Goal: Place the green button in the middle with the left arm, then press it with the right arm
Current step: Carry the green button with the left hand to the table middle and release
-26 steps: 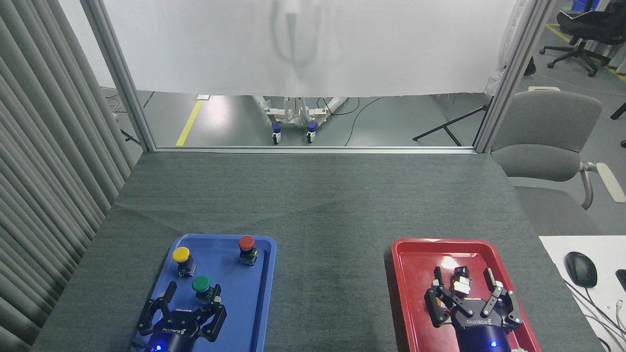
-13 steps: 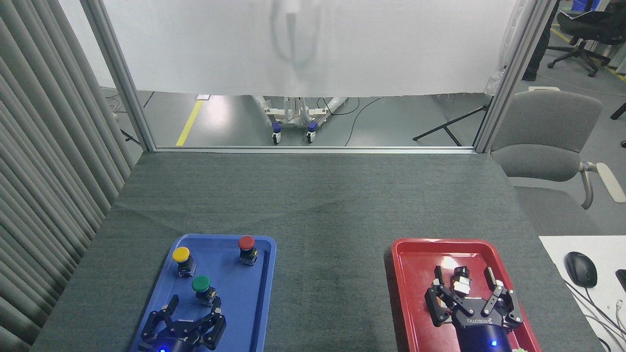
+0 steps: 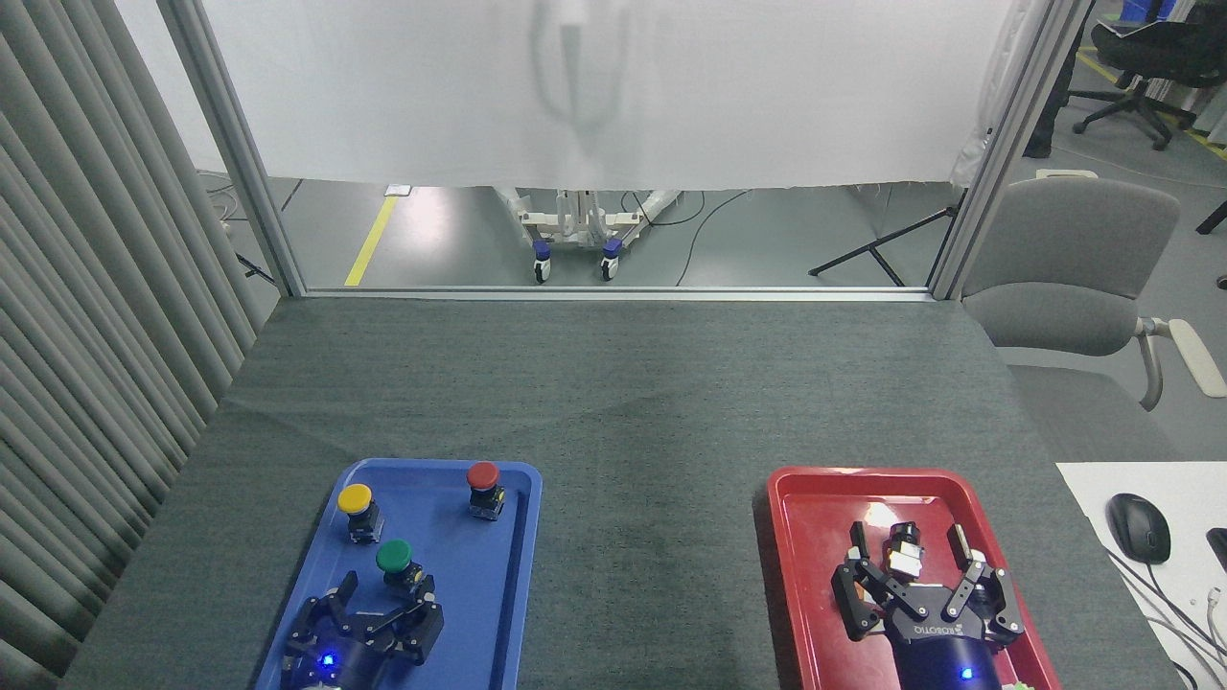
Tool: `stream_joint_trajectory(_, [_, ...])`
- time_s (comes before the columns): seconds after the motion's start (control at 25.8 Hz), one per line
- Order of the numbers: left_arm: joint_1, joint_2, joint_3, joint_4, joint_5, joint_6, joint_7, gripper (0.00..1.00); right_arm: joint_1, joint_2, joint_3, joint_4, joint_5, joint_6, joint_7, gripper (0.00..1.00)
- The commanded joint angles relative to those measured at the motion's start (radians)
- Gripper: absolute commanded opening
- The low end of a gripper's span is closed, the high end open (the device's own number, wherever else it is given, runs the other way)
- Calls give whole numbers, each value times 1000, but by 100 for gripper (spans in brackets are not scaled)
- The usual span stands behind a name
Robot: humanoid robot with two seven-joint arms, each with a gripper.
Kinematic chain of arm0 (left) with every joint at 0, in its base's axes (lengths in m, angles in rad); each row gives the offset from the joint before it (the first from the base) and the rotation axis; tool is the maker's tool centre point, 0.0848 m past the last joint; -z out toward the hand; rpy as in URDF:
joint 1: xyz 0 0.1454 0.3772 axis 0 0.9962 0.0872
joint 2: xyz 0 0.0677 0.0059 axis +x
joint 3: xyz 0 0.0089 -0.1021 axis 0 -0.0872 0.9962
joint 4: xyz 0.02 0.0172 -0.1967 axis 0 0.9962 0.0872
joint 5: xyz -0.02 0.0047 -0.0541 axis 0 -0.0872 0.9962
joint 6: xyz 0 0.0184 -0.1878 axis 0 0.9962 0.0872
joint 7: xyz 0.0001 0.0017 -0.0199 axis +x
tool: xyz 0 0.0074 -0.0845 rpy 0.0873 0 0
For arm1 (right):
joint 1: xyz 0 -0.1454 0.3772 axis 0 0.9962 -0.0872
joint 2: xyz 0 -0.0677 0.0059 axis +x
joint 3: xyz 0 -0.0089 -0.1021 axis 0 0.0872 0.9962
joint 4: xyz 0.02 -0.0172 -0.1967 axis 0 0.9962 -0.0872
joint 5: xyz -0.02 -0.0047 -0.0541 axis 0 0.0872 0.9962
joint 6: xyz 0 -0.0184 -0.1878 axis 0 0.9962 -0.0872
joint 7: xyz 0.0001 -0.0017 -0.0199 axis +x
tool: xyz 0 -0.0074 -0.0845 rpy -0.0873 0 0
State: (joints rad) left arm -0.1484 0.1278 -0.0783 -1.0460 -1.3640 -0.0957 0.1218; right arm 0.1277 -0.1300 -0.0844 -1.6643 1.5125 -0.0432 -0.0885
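Lowered and apart, your left fingers (image 3: 383, 599) flank the small domed green button (image 3: 395, 558); light, rigid, top-heavy; grip its black-and-silver body.

A blue plastic tray (image 3: 513, 575) at seven o'clock carries the green button (image 3: 394, 555), a yellow-capped button (image 3: 355, 498) and a red-capped button (image 3: 482, 474). At five o'clock sits a red plastic tray (image 3: 800, 575). The woven cloth tabletop (image 3: 613, 402) is dark grey. Both black grippers show blue lights.

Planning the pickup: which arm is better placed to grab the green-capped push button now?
Left: its open black gripper sits just in front of the green-capped push button in the blue plastic tray.
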Motion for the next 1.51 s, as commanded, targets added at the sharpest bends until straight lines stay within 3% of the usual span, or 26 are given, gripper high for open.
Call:
stream_joint_trajectory(0.0, [-20, 0, 0, 20, -1, 4, 7, 80, -5, -2, 0, 0, 0, 0, 0, 100])
stream_joint_trajectory(0.19, [-7, 10, -1, 17, -1, -10, 50, 26, -16, 0, 0, 5, -3, 2, 0, 100])
stream_joint_trajectory(0.27, [1, 13, -1, 15, -1, -15, 48, 9, -17, 1, 0, 6, -6, 0, 0, 100])
stream_joint_trajectory(0.35, [-2, 13, 0, 14, -1, -38, 48, 0, -16, 7, 0, 6, -6, 0, 0, 100])
stream_joint_trajectory(0.58, [-7, 4, -15, -108, -1, -144, 58, 0, -10, 10, 11, 18, -8, 0, 0, 100])
stream_joint_trajectory(0.7, [-106, -20, -181, -108, -3, -193, 59, 0, -2, 15, 12, 20, -8, 0, 0, 100])
stream_joint_trajectory(0.85, [-269, -80, -400, 34, -3, -187, 52, 0, -8, 41, 17, 20, -8, 0, 0, 100])
stream_joint_trajectory(1.04, [-339, -146, -452, 254, -15, -193, 53, 0, -6, 40, 18, 20, -8, -4, 0, 100])
stream_joint_trajectory(1.32, [-412, -255, -471, 422, -27, -182, 59, 0, -2, 41, 15, 21, -8, -7, 1, 100])
stream_joint_trajectory(1.47, [-413, -258, -471, 457, -27, -165, 61, 0, -6, 15, 17, 23, -8, -49, 1, 100])
